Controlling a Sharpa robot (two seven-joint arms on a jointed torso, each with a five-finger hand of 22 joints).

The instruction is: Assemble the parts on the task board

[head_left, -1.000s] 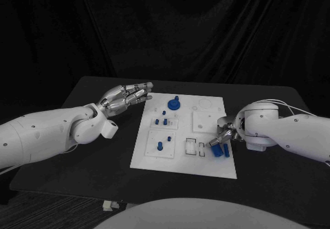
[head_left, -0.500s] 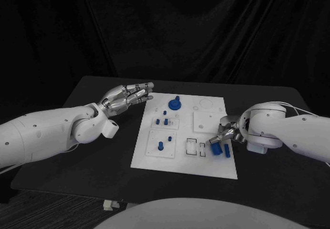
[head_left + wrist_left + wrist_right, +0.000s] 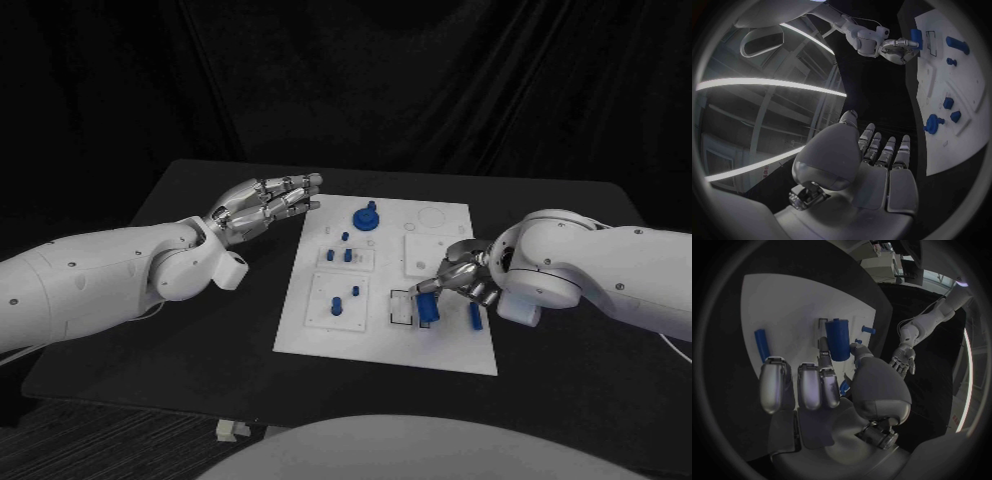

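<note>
The white task board (image 3: 387, 335) lies mid-table. My right hand (image 3: 459, 278) hovers over its near right part and pinches a blue cylinder (image 3: 431, 308) between thumb and a finger, level over the outlined rectangular slots (image 3: 402, 309). The right wrist view shows that cylinder (image 3: 837, 339) at my fingertips (image 3: 824, 347) over the board (image 3: 786, 305). A second blue cylinder (image 3: 475, 316) lies flat on the board to its right. My left hand (image 3: 268, 205) is open above the table, left of the board's far corner, holding nothing.
A blue knob (image 3: 365, 216) stands at the board's far end. Several small blue pegs (image 3: 340, 256) and another pair (image 3: 346, 300) stand in the left plates. Bare black table (image 3: 216, 320) surrounds the board on both sides.
My right hand has picked one blue cylinder from the pair on the board's right side and carried it left to the slots. The other cylinder stays lying. The left hand has not moved.
</note>
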